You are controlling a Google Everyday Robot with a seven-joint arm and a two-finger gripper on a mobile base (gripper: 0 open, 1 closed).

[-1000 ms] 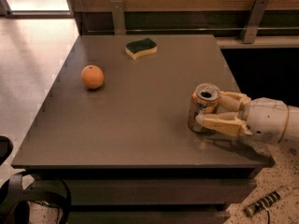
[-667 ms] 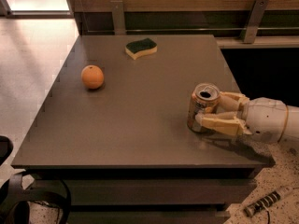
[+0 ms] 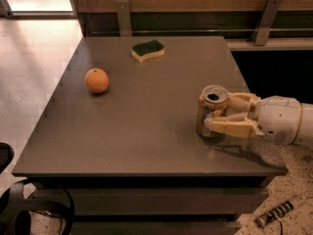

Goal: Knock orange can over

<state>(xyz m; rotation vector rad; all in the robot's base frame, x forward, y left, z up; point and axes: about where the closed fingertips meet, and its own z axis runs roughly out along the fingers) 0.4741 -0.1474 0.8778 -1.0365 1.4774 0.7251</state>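
Observation:
The orange can, metallic orange-gold with a silver pull-tab top, stands upright near the right front of the dark table. My gripper reaches in from the right edge. Its tan fingers flank the can, one across its front side and one behind it, and both look pressed against it.
A round orange fruit lies at the table's left middle. A yellow-green sponge lies at the far centre. A railing and wooden wall run behind the table. A cable end lies on the speckled floor at the lower right.

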